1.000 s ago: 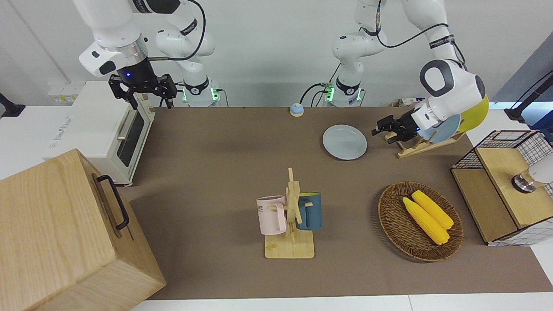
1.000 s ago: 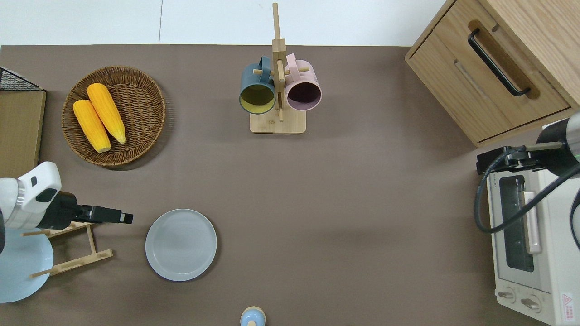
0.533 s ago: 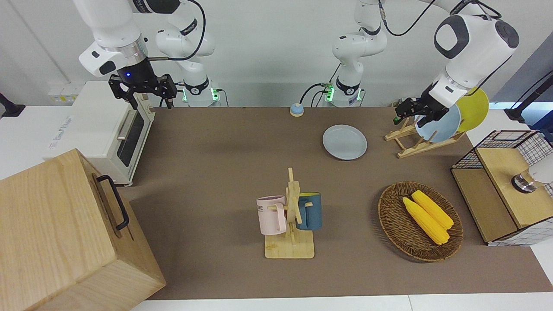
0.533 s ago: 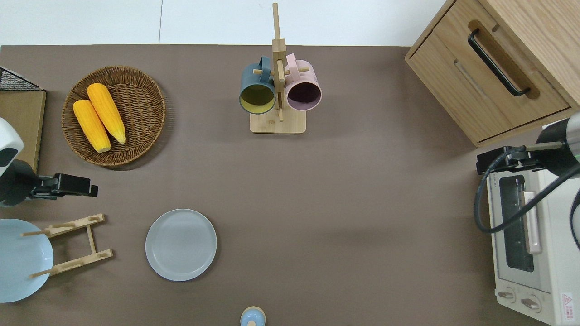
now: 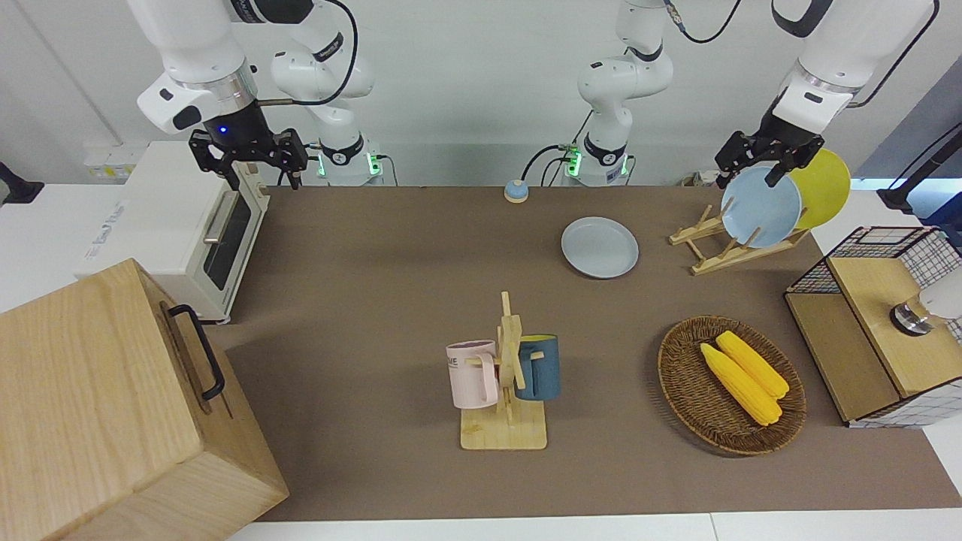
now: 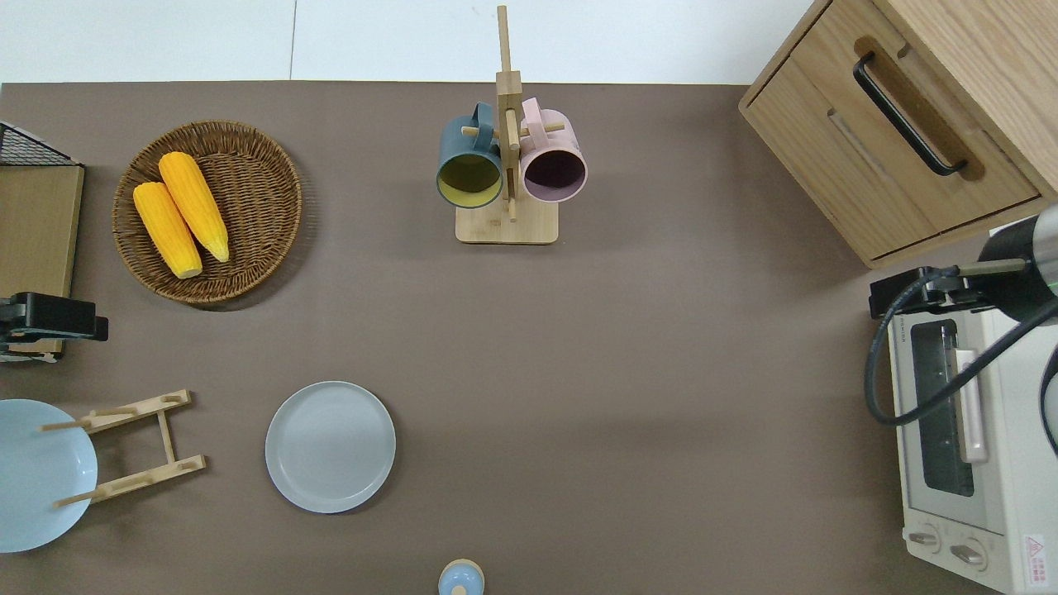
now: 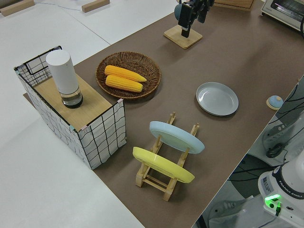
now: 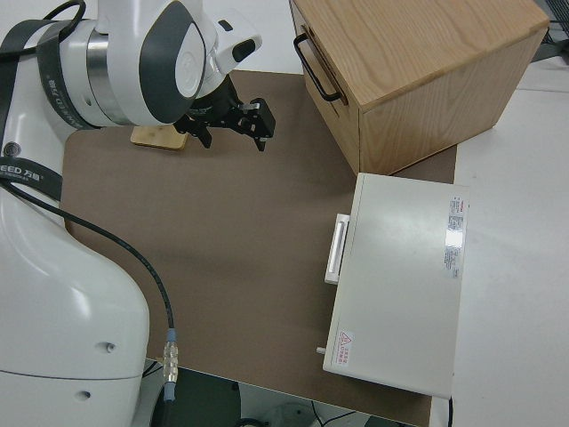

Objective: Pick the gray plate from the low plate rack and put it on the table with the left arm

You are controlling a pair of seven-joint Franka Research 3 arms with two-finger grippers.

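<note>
**Gray plate down, we judge the job nearly done**

From the overhead view, our gray plate [image 6: 330,446] lies flat on the desk [image 6: 628,372], at three o'clock of the low plate rack [image 6: 136,446]. Farther off, our left gripper [image 6: 58,316] hangs empty; its jaws are fully open. Right arm parked.

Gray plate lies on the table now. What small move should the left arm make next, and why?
Probably just finish retreating to its rest pose: the gray plate lies flat on the table, apart from the low plate rack, and the left gripper is raised, holding nothing.
</note>
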